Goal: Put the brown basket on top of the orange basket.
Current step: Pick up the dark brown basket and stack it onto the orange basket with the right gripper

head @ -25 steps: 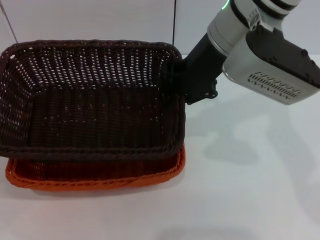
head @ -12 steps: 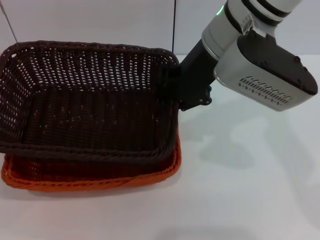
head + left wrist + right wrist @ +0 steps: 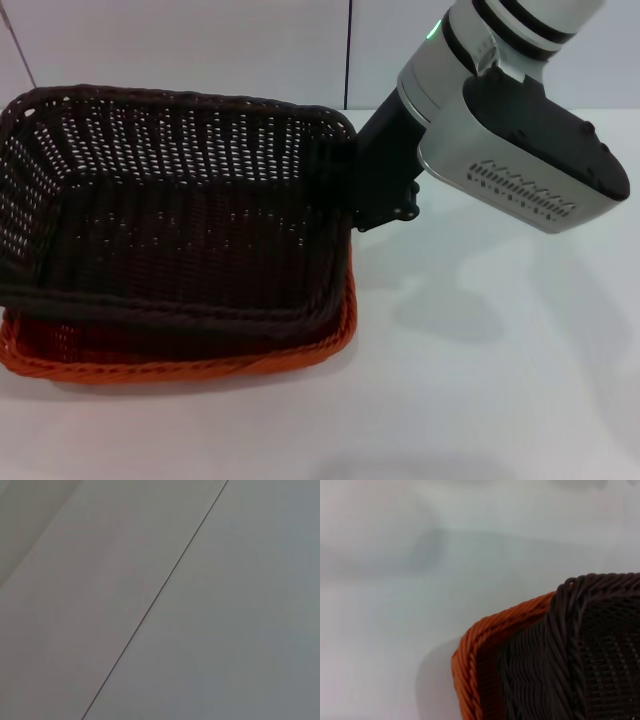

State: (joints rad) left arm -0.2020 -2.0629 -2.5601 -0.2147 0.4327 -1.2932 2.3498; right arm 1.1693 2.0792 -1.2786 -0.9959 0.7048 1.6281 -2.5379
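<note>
The brown basket [image 3: 180, 230] sits inside the orange basket [image 3: 200, 365] at the left of the head view, slightly tilted. Only the orange basket's front and right rim show beneath it. My right gripper [image 3: 348, 175] reaches in from the upper right and is shut on the brown basket's right rim near its far corner; the rim hides the fingertips. The right wrist view shows the brown basket's corner [image 3: 590, 645] nested within the orange rim [image 3: 470, 655]. My left gripper is out of view.
The white table [image 3: 500, 380] stretches to the right and front of the baskets. A white wall with a dark vertical seam [image 3: 349, 50] stands behind. The left wrist view shows only a pale surface with a thin line [image 3: 155, 600].
My right gripper has moved slightly left with the brown basket. The basket sits about as deep as before in the orange basket, and about as much orange rim shows.
</note>
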